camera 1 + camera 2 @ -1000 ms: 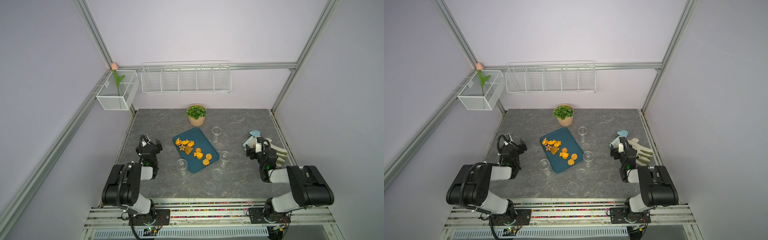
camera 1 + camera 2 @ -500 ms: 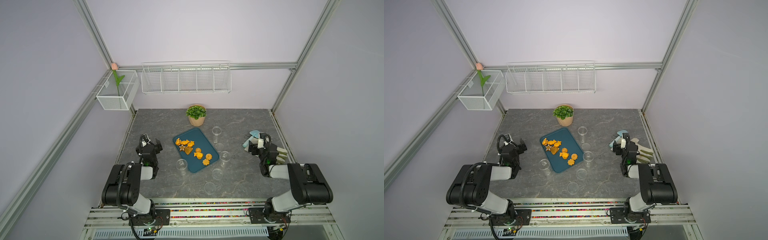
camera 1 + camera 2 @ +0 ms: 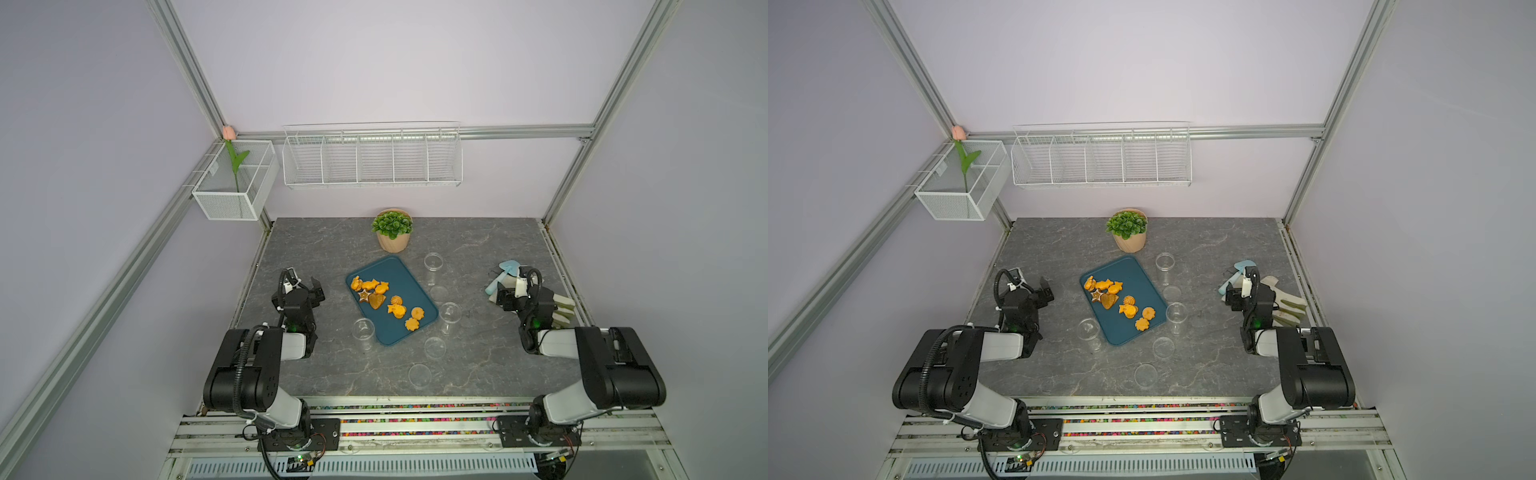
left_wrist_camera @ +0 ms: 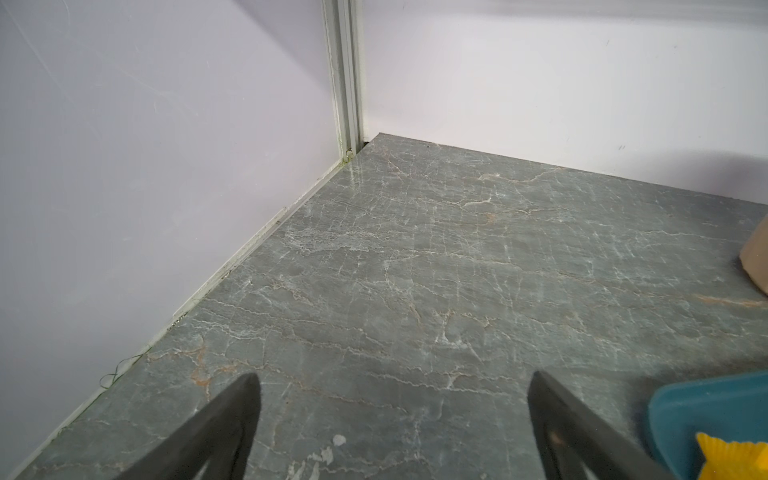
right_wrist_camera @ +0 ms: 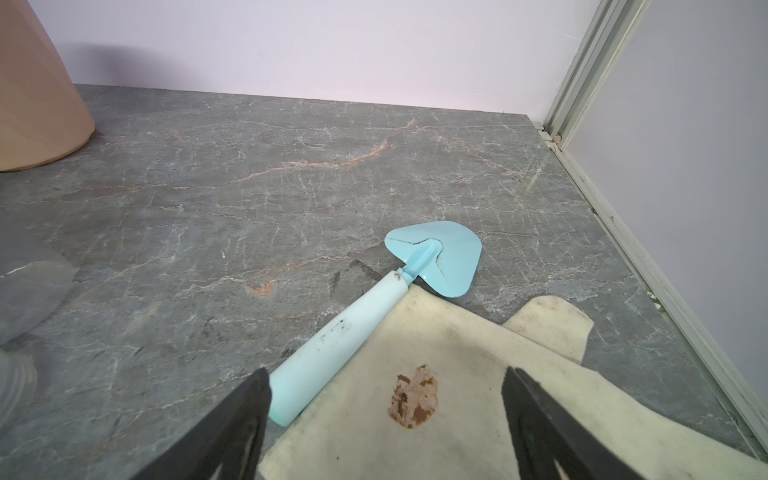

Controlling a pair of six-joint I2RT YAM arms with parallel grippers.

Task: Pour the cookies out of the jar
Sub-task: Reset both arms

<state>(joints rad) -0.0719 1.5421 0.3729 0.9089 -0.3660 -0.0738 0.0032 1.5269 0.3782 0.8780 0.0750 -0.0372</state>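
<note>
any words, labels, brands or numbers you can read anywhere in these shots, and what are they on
No text can be read in any view.
The teal tray, cookies, clear jars, plant pot, blue trowel and stained glove: no print visible.
A small white tag on the mesh basket: too small to read.

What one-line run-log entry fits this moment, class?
cookies: lying on teal tray | jars: upright beside tray, apparently empty | left claw: open, over table | right claw: open, over glove, nothing held
</note>
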